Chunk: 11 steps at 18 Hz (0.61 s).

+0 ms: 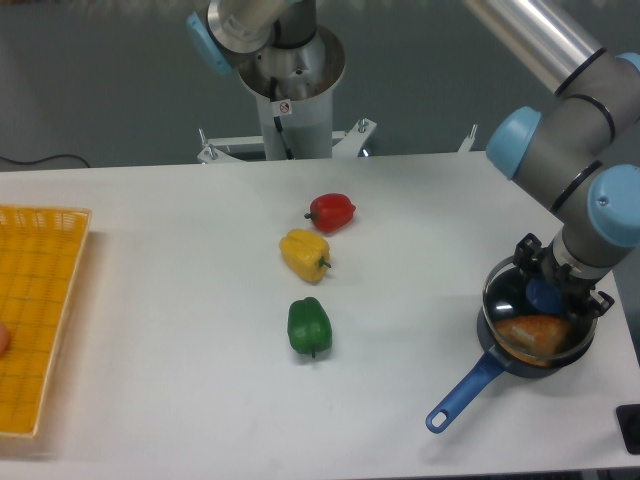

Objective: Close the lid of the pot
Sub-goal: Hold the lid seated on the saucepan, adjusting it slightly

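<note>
round transparent glass pot lid (522, 300) with blue knob sits tilted over the small dark saucepan (530, 352) with long blue handle, at the bench's (180, 400) right edge. end effector (548, 292) pinches the knob. judgement: level the lid, centre it, then release.

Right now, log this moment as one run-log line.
phase: lid placement | gripper: over pot, jaw state unclear | pot lid: tilted on pot rim | inside pot: orange item | not involved: three peppers
</note>
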{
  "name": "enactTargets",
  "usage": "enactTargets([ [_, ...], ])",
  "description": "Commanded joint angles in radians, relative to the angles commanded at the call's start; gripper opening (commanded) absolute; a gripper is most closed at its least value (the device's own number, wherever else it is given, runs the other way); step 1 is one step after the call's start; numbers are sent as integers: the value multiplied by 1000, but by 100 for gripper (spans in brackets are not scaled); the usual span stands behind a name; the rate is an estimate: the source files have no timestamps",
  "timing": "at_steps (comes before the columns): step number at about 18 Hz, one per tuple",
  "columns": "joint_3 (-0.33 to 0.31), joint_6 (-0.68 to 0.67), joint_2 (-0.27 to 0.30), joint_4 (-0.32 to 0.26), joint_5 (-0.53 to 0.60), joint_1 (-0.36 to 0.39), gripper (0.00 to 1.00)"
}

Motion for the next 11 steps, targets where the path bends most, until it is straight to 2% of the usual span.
enactTargets([
  [6, 11, -29, -2, -41, 0, 0, 53],
  [11, 14, -43, -6, -40, -6, 0, 53],
])
